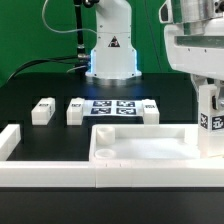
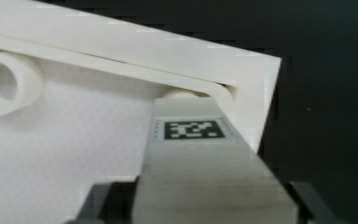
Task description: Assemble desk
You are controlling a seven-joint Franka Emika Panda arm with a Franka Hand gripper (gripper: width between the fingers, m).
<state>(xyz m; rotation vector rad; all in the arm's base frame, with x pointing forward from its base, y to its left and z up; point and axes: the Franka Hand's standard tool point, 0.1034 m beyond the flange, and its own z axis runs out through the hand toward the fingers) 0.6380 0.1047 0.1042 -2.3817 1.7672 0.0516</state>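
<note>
The desk panel (image 1: pixel 140 148), white with a raised rim, lies flat near the table's front. My gripper (image 1: pixel 207 92) is shut on a white square leg post (image 1: pixel 209 128), held upright over the panel's corner at the exterior view's right. In the wrist view the tagged leg post (image 2: pixel 202 150) runs from between my fingers (image 2: pixel 108 205) down to the panel's corner (image 2: pixel 208 90), its far end at or just above the rim; contact is not clear. A round socket (image 2: pixel 2 85) shows in the panel (image 2: pixel 87 130). Three more leg posts (image 1: pixel 42 110) (image 1: pixel 76 110) lie on the table.
The marker board (image 1: pixel 114 107) lies mid-table, with leg posts beside it. A long low white rail (image 1: pixel 40 172) with L-shaped ends runs along the front. The robot's base (image 1: pixel 110 50) stands at the back.
</note>
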